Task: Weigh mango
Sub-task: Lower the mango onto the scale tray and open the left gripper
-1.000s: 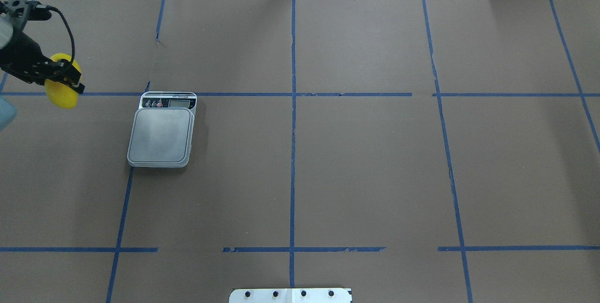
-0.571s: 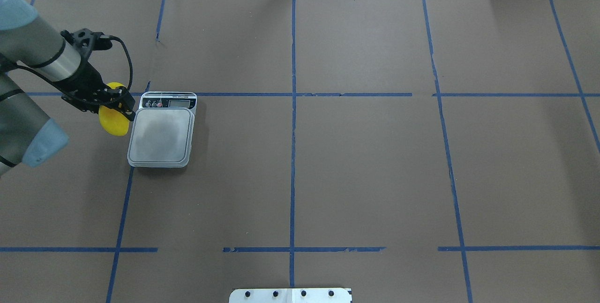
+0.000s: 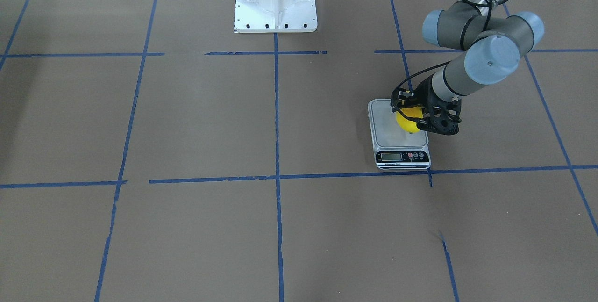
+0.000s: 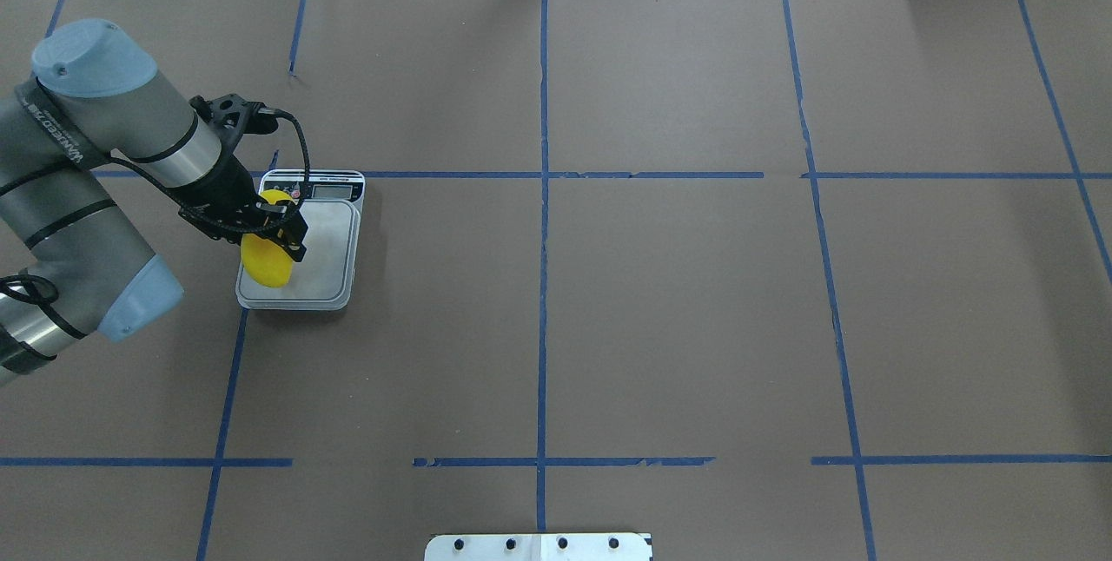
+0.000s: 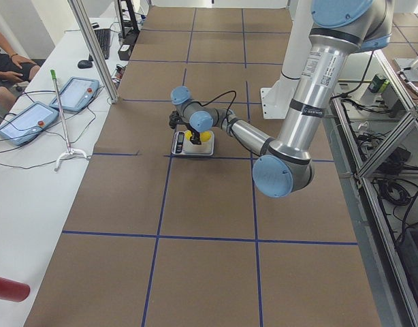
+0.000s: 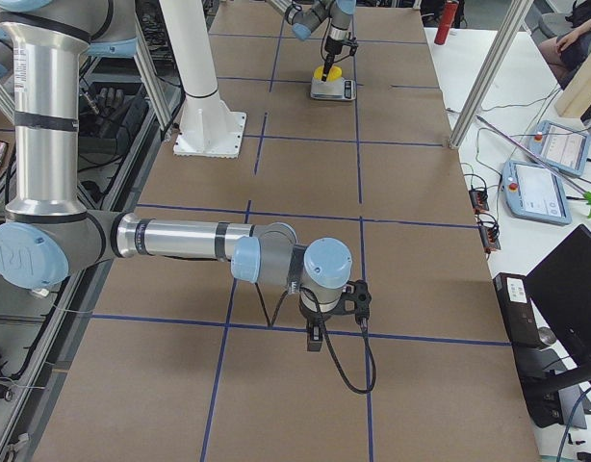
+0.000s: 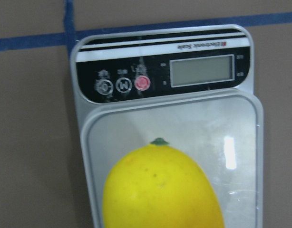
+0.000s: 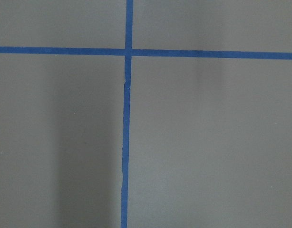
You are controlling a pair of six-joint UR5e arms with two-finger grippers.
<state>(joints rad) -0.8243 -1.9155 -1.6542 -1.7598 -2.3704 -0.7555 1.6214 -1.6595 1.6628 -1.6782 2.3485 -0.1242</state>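
The left claw [image 4: 278, 233] is closed tight on the yellow mango [image 4: 263, 264], which hangs over the left side of the kitchen scale [image 4: 328, 266]. It should go to the middle, come down softly, then let go and lift away.

Overhead, facing front view, shared scale [image 4: 326, 253], wrists close

Smooth mango [image 7: 162, 190], shiny metal scale platform [image 7: 208, 126]
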